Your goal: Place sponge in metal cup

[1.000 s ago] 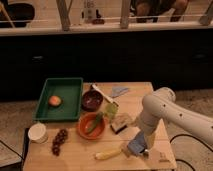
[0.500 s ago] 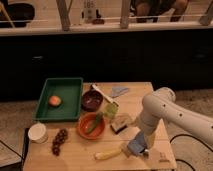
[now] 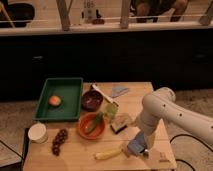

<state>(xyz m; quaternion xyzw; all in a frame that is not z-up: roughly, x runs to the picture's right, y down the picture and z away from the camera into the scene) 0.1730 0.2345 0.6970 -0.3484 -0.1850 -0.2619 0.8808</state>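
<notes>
The sponge (image 3: 120, 122), a tan block with a dark underside, lies on the wooden table (image 3: 75, 155) near its middle, right of the orange bowl. The metal cup (image 3: 134, 145), small and pale bluish-grey, sits near the table's front right edge. My gripper (image 3: 142, 149) hangs from the white arm (image 3: 159, 107) and is held above the table. Whether it touches or grips the cup cannot be told. The gripper is in front of and to the right of the sponge, apart from it.
A green tray (image 3: 67, 85) with an orange fruit (image 3: 54, 100) stands at the back left. Also on the table are a dark bowl (image 3: 92, 100), an orange bowl (image 3: 91, 126), a pale green packet (image 3: 111, 109), grapes (image 3: 59, 140), a white cup (image 3: 37, 132) and a banana (image 3: 107, 154).
</notes>
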